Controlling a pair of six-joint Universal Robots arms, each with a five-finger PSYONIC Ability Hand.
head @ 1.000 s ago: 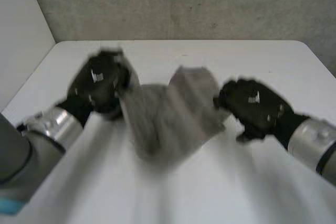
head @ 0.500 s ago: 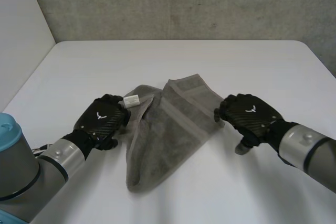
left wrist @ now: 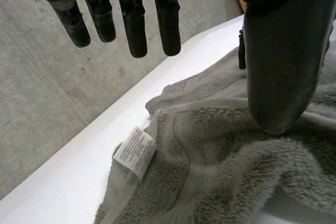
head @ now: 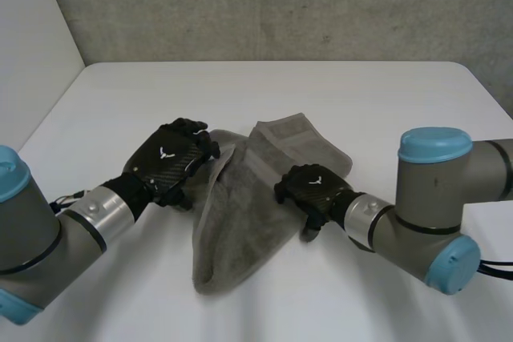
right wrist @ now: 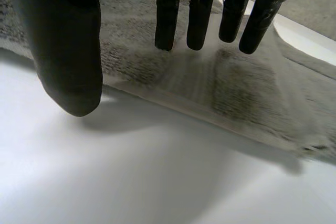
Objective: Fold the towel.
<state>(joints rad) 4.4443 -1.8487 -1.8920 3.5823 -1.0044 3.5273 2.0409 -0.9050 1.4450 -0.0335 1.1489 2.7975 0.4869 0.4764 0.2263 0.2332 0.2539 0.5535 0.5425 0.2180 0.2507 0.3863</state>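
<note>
Since half a second ago the right hand (head: 311,188) has slid inward onto the right edge of the towel (head: 240,207), and the left hand (head: 170,162) has crept over its left corner. One towel, grey and rumpled into a wedge, lies mid-table, with one white label (left wrist: 135,152) below the left fingertips. Two hands, both with fingers straight and spread, thumbs apart, pinching nothing. Bare table (head: 361,94) lies all round, with every edge well off.

We see the left hand (head: 172,162) and right hand (head: 313,190), both black, with a woven-looking back and a small white emblem (head: 166,150). Each joins a silver cuff (head: 100,214). The arms (head: 425,206) are thick grey tubes with light-blue caps (head: 435,144). The fingers (left wrist: 134,19) are dark and round-tipped.
</note>
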